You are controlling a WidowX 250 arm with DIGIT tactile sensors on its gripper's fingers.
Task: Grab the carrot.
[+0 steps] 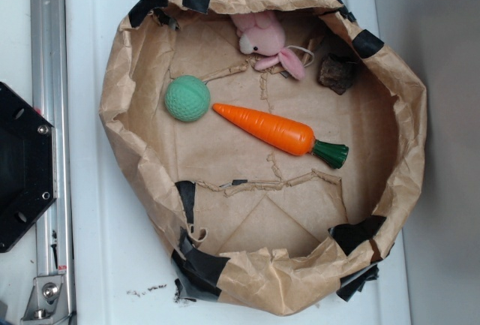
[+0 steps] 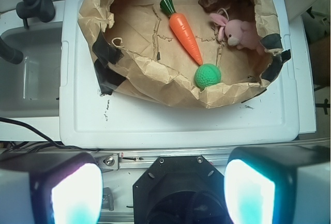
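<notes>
The orange carrot with its dark green stem cap lies on the floor of a brown paper nest, tip toward a green ball. In the wrist view the carrot lies far ahead, stem pointing away. My gripper is open and empty, well back from the nest, over the robot's black base. Its two fingers stand wide apart at the bottom of the wrist view. The gripper is out of the exterior view.
A pink plush rabbit and a dark brown lump lie at the nest's far side. The nest has raised crumpled walls patched with black tape and sits on a white lid. A metal rail runs along the left.
</notes>
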